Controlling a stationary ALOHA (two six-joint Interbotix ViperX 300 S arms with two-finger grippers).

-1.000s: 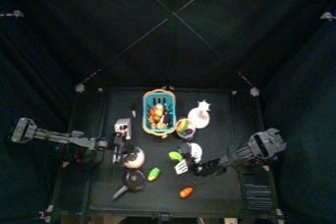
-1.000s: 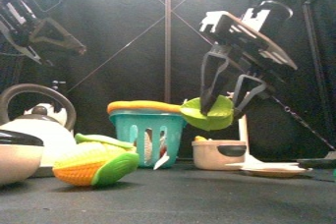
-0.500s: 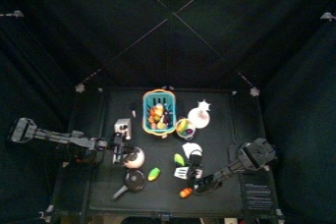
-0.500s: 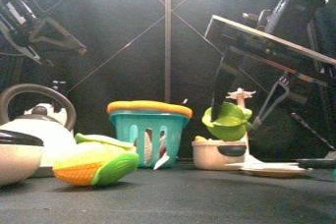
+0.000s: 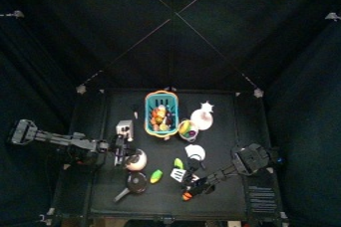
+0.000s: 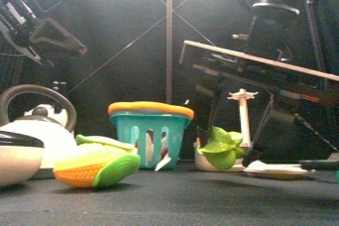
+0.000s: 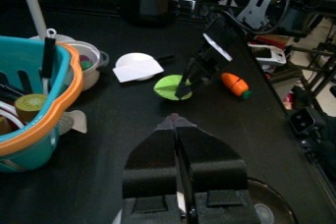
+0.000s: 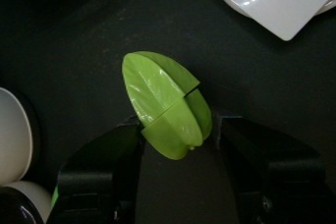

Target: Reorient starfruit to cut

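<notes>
The starfruit (image 8: 165,102) is a ridged yellow-green toy fruit. My right gripper (image 8: 184,141) is open around its lower end, with one jaw on each side. In the front view the starfruit (image 6: 221,149) hangs low, close to the table, in front of a white bowl. From above, the starfruit (image 5: 182,175) is at the front middle of the table, and the right arm (image 5: 246,157) reaches in from the right. The left wrist view shows the starfruit (image 7: 172,87) beside a carrot. My left gripper (image 7: 176,123) is shut and empty on the left side (image 5: 130,157).
A teal basket (image 6: 149,131) with utensils stands mid-table. A kettle (image 6: 24,136) and a toy corn (image 6: 99,167) are at the front left. A white plate (image 6: 279,170) is on the right. A white star-shaped thing (image 5: 204,107) is at the back. A carrot (image 5: 188,193) lies near the front edge.
My right gripper has carried the starfruit down from basket-rim height to just above the table and toward the front. The left arm has not moved.
</notes>
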